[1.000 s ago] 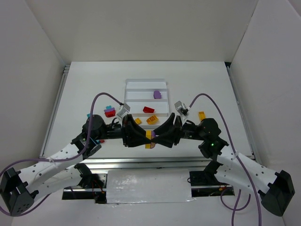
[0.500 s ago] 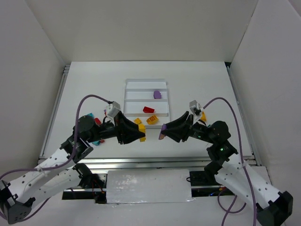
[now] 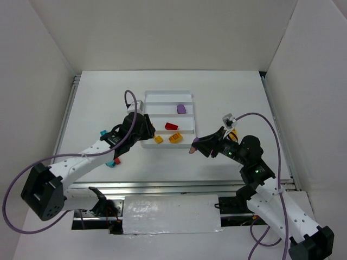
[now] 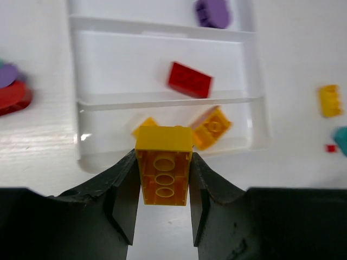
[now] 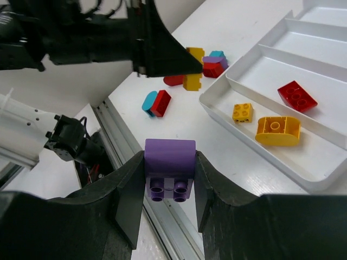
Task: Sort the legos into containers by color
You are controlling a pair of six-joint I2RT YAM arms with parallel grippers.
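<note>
Your left gripper [image 4: 162, 181] is closed narrow on a yellow brick [image 4: 164, 142], one finger pressed to each long side, with the hollow underside and its three round tubes facing the wrist camera. From that camera the brick sits over the near wall of the white tray [image 3: 168, 93], at the nearest compartment. From overhead the gripper is at the tray's near-left corner. It hangs well above the table.

Your right gripper [image 5: 169, 179] pinches a purple brick [image 5: 169, 154] the same way, but with its studs toward the lens. It is off the tray, over bare table [image 3: 233, 97] near the tray's near-right corner.

Inside the tray, counting from your side:
- nearest compartment: a small yellow-orange brick [image 5: 242, 112] and a rounded yellow-orange brick [image 5: 278, 130], close together but apart
- next compartment: one red brick [image 4: 189, 79], lying askew
- the one beyond: a rounded purple piece [image 4: 212, 12]

Loose on the table, left of the tray, a teal-and-red pair [image 5: 156, 103] lies side by side, touching. Farther back, nearer the tray, sits a small cluster [image 5: 209, 62] of red, purple and teal pieces — bunched too tightly to count. To the right of the tray lies another yellow brick [image 4: 330, 100], with a teal piece [image 4: 341, 140] cut by the frame edge and a tiny red bit [image 4: 330, 148] beside it.
</note>
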